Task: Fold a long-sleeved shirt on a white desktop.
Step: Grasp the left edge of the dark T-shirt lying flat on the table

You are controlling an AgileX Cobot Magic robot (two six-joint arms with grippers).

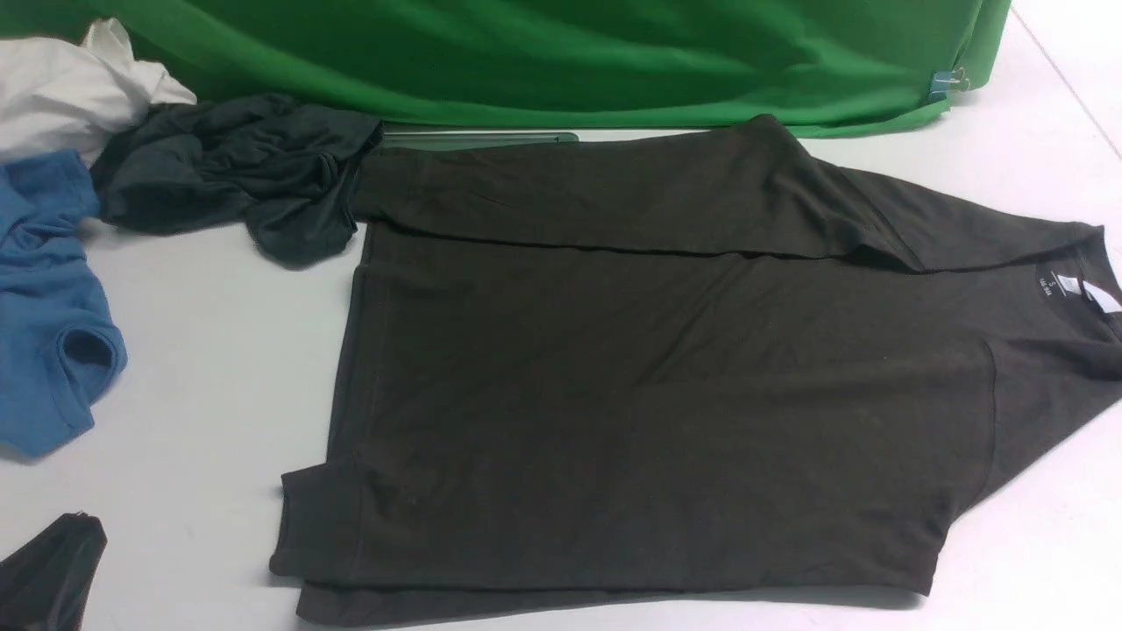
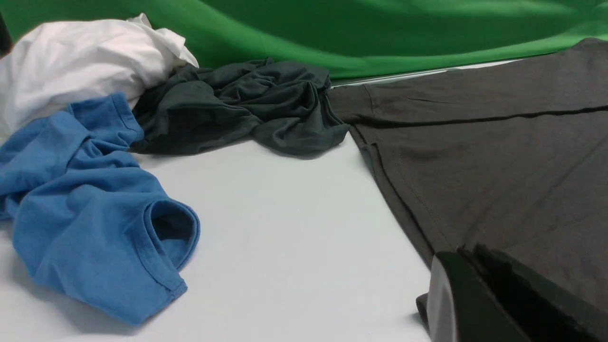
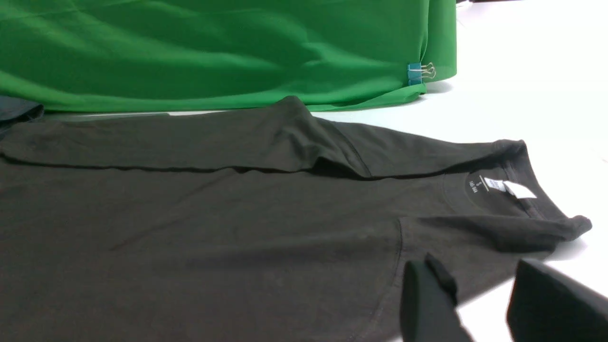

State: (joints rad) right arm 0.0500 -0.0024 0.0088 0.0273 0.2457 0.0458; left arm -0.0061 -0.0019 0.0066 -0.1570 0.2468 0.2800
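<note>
I see the long-sleeved shirt (image 1: 666, 394), very dark brown-black, lying flat on the white desktop (image 1: 219, 350), collar to my right, hem left, far sleeve folded across its body.

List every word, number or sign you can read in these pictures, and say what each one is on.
"S": printed on the black neck label inside the collar of the dark shirt.
Small print beside the S on that label: too blurred to read.
White tags at the collar: marks too small to read.
No other text shows in any view.
</note>
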